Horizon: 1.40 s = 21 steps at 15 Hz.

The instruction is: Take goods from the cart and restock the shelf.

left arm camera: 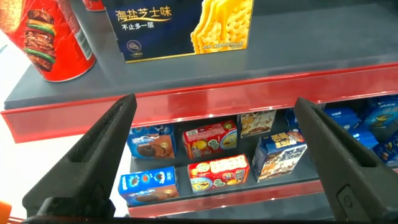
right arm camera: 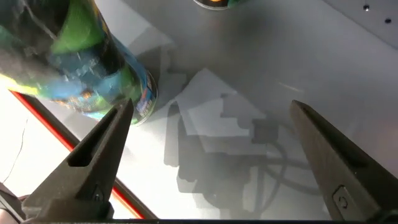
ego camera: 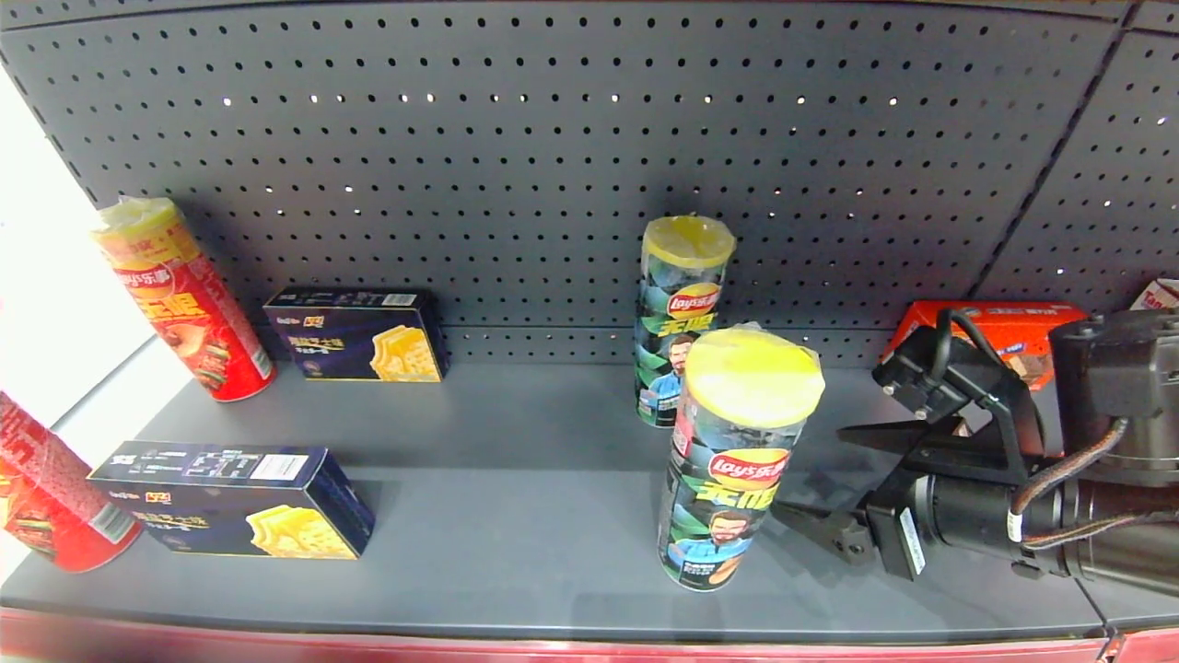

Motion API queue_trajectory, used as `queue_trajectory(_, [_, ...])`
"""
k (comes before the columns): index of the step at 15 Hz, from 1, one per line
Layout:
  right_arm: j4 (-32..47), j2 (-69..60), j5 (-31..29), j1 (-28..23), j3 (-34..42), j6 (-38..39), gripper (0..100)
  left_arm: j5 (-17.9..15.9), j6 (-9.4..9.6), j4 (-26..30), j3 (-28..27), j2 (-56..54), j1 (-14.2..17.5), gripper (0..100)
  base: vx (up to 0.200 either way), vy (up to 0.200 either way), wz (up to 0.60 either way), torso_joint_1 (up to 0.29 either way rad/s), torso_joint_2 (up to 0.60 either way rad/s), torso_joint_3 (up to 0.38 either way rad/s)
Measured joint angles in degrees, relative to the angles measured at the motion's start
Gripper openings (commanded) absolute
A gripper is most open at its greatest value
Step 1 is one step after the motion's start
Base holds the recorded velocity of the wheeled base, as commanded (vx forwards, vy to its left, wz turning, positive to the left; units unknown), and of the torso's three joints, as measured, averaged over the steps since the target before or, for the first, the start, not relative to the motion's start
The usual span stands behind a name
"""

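Note:
A green chip can with a yellow lid stands upright near the front of the grey shelf. My right gripper is open just right of it, and nothing is between its fingers. In the right wrist view the same can is beside one finger, outside the gap. A second green can stands behind it by the pegboard. My left gripper is open and holds nothing. It hangs in front of the shelf's red front edge, below a blue cracker box.
A red can and a blue box stand at the back left. Another blue box and a red can are at the front left. An orange box sits behind my right arm. Lower shelves hold small boxes.

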<state>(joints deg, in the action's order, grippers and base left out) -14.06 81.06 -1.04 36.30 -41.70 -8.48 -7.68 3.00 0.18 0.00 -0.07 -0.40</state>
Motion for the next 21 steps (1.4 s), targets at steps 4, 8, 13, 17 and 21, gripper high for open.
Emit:
queue_trajectory(4, [0.0,1.3,0.0,0.7,-1.4,0.0,100,0.0,-0.11,0.0,0.0,0.0,0.1,100,0.0,0.0,0.0,0.0,0.0,0.0])
queue_trajectory(8, [0.0,1.8,0.0,0.9,-1.5,-0.1,100,0.0,-0.11,0.0,0.0,0.0,0.0,100,0.0,0.0,0.0,0.0,0.0,0.0])
queue_trajectory(13, [-1.4,2.4,0.0,1.1,-1.4,-0.1,100,0.0,-0.11,0.0,0.0,0.0,0.0,100,0.0,0.0,0.0,0.0,0.0,0.0])
queue_trajectory(17, [-1.5,2.1,0.0,0.8,-0.9,0.0,100,0.0,-0.1,0.0,0.0,0.0,0.0,100,0.0,0.0,0.0,0.0,0.0,0.0])
queue_trajectory(21, [-1.6,3.1,0.0,1.4,-2.0,-0.1,100,0.0,-0.1,0.0,0.0,0.0,0.0,100,0.0,0.0,0.0,0.0,0.0,0.0])
